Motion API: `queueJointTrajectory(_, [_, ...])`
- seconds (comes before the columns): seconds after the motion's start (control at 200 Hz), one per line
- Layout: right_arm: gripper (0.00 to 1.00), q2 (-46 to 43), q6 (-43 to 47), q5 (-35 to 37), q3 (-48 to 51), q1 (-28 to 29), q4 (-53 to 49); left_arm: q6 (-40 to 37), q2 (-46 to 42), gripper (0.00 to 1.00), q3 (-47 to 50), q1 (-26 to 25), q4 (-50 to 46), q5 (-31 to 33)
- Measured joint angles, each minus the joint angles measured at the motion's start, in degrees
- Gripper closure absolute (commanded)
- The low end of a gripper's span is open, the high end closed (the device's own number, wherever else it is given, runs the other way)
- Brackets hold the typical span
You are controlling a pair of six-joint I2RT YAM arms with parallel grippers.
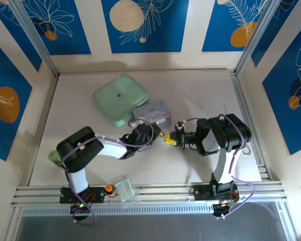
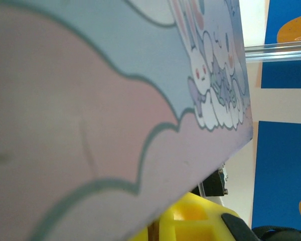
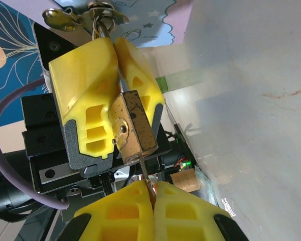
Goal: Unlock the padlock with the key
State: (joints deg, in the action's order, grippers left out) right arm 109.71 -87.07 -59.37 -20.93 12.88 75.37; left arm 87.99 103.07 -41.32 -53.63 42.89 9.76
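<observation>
1. pastel tin (image 1: 151, 111): on the table (image 1: 200, 90), at 11 o'clock of the two fingertips in the top view.
2. left gripper (image 3: 115, 55): yellow fingers pressed together on the shackle of the padlock (image 3: 133, 128).
3. right gripper (image 3: 153, 190): jaws clamped, pinching the key (image 3: 145, 173).
4. padlock: brass body at 12 o'clock of the right gripper, just beside it.
5. key: thin shank entering the padlock's 6 o'clock end.

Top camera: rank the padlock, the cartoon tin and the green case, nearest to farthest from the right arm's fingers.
1. The padlock: at the tips of the right fingers, just to their left.
2. The cartoon tin: farther back on the table and slightly left, past the padlock.
3. The green case: farthest, back and left beyond the tin.
</observation>
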Motion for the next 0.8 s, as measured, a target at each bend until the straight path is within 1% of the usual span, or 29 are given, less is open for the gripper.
queueJointTrajectory(0.045, [1.00, 0.0, 0.0, 0.1, 0.0, 0.1, -0.2, -0.2, -0.2, 0.87, -0.2, 0.0, -0.8, 0.0])
queueJointTrajectory(0.085, [1.00, 0.0, 0.0, 0.2, 0.0, 0.3, -0.3, -0.5, -0.3, 0.82, -0.5, 0.0, -1.8, -0.1])
queueJointTrajectory(0.105, [1.00, 0.0, 0.0, 1.0, -0.1, 0.4, -0.1, -0.9, -0.3, 0.80, -0.7, 0.0, -2.2, -1.1])
queueJointTrajectory(0.205, [1.00, 0.0, 0.0, 1.1, -0.9, 1.4, 0.4, -1.7, -0.8, 0.80, -1.3, -0.4, -4.4, -2.2])
queueJointTrajectory(0.3, [1.00, 0.0, 0.0, 1.1, -0.9, 1.6, 0.5, -2.2, -1.4, 0.87, -1.4, -0.4, -5.4, -2.4])
queueJointTrajectory(0.375, [1.00, 0.0, 0.0, 1.2, -0.9, 1.8, 0.5, -2.4, -1.4, 0.90, -1.4, -0.4, -5.6, -2.4])
queueJointTrajectory(0.47, [1.00, 0.0, 0.0, 1.3, -0.9, 1.8, 0.5, -2.5, -1.4, 1.00, -1.6, -0.4, -5.9, -2.4])
queueJointTrajectory(0.685, [1.00, 0.0, 0.0, 1.7, -0.8, 1.8, 0.5, -2.5, -1.7, 1.00, -1.6, -0.4, -6.3, -2.4])
queueJointTrajectory(0.8, [0.85, 0.0, 0.0, 2.1, -0.8, 1.7, 0.5, -2.4, -1.7, 1.00, -1.6, -0.4, -6.2, -2.2])
